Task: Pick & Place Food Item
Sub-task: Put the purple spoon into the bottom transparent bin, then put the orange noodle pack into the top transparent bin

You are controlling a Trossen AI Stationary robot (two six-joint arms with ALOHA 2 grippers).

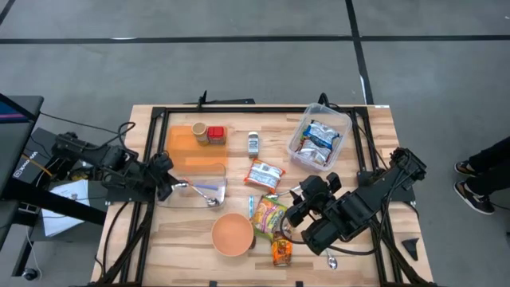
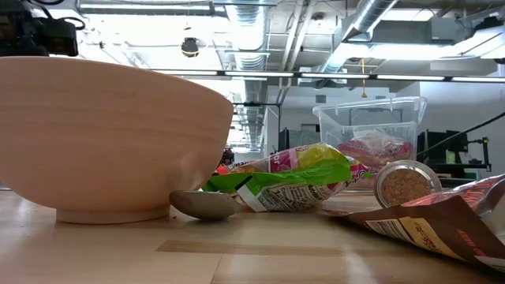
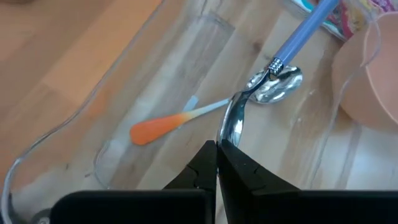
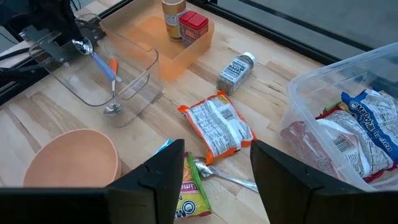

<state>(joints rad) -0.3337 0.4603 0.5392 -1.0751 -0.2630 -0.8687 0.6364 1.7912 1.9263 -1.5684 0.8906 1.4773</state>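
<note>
Hovering right gripper (image 4: 214, 168) over snack packets (image 4: 217, 127)

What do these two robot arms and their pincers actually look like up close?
Both arms are black and chunky, built from jointed segments with black cables running along them. The left gripper ends in two flat, matte black fingers with angled tips. The right gripper has two broad black fingers with squared, sloping edges. No coloured markings show on either arm.
</note>
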